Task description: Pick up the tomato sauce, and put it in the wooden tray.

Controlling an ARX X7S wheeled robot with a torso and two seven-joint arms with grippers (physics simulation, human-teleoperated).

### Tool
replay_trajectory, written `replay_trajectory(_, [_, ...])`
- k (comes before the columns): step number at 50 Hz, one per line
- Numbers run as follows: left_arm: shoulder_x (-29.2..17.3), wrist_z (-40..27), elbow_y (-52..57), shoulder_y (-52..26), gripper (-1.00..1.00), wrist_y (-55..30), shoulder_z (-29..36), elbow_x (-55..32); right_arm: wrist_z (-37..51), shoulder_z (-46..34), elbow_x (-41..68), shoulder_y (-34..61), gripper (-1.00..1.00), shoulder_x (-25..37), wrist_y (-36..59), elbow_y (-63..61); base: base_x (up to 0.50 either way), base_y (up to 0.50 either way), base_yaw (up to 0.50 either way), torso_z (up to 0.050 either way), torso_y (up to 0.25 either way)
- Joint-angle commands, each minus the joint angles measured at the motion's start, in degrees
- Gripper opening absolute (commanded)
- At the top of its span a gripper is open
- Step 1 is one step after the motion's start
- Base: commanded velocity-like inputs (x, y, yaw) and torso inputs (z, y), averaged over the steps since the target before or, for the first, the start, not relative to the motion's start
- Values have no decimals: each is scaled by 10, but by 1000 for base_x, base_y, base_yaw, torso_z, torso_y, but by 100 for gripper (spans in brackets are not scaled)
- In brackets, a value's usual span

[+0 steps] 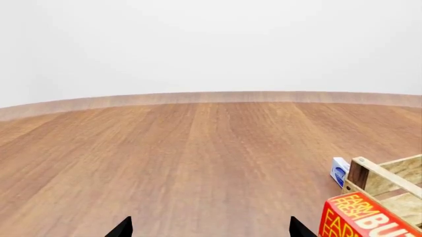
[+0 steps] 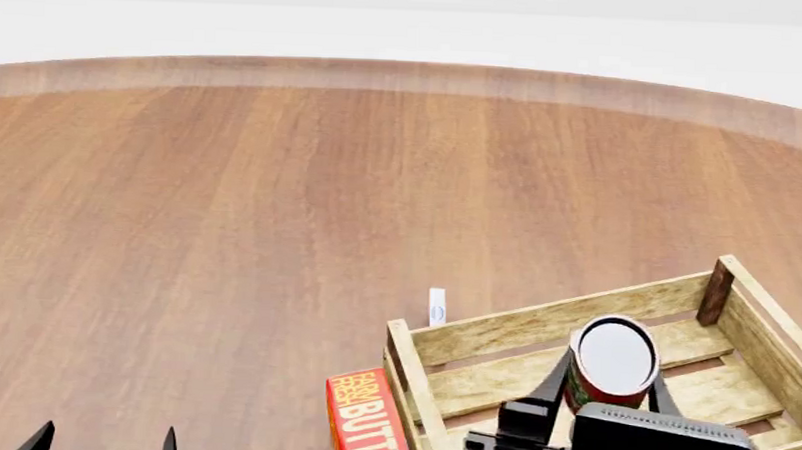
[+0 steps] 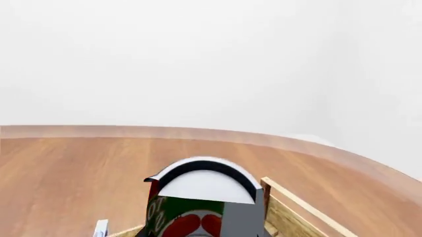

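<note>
Object: tomato sauce (image 2: 614,361), a rigid metal tin, likely moderately heavy, smooth label may slip | Location: held above the wooden tray (image 2: 758,328) interior | Right gripper (image 2: 607,377): fingers pinching the tin's side wall, the correct hold | Left gripper (image 2: 104,442): fingers spread, empty, over the bench (image 2: 241,229)

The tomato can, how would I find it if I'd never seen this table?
Look for the big wooden crate at the near right of the round wooden table. Over its slats, the right hand holds a small tin. It has a silver-white top and a red and green tomato label, unlike the flat red butter box beside the crate.
</note>
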Motion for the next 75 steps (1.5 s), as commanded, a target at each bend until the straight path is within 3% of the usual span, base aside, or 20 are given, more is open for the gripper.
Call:
replay_trajectory(1, [8,12,-5,0,100,3,-12,3,-33,19,-19,107,-100,-38,-5,185,0,0,0,0,0])
replay_trajectory(23, [5,8,-6,-1,100,4,-8,-2,-49,27,-31,255,-100,-71,-89,507,0,0,0,0,0])
replay_trajectory(38, [3,6,-9,-4,100,4,-5,-6,-83,34,-40,369,-100,-106,-274,865,0,0,0,0,0])
replay_trajectory(75, [-3,-1,-6,-4,100,5,1,-11,-100,102,-99,343,-100,-116,-275,868,0,0,0,0,0])
